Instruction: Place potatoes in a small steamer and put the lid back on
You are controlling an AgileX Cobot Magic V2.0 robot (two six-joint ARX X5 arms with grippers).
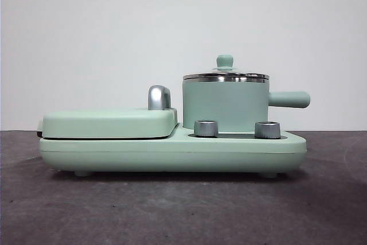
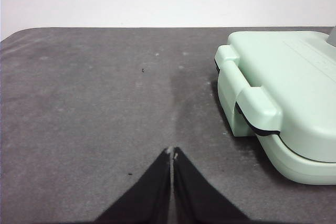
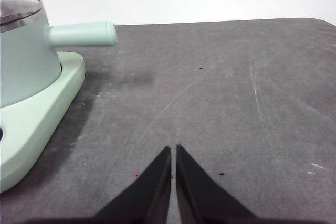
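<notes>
Dark grey tabletop [image 1: 172, 210] carried a mint-green cooker base [image 1: 172, 150]. Both the left gripper [image 2: 171, 153] and right gripper [image 3: 174, 150] rested clenched, empty. Behind, the small steamer [image 1: 225, 104] wore the lid [image 1: 225, 73]. No readable writing.

Open grey table [image 2: 94, 103] ahead of my left gripper [image 2: 172, 153], jaws together; the mint appliance base [image 2: 283, 103] blocks its one side. My right gripper [image 3: 174, 149], jaws together, faces bare table to the far edge; steamer [image 3: 23, 61] with its side handle [image 3: 84, 33] juts over that flank. Lid [image 1: 225, 74] sits on steamer; room above it free.
</notes>
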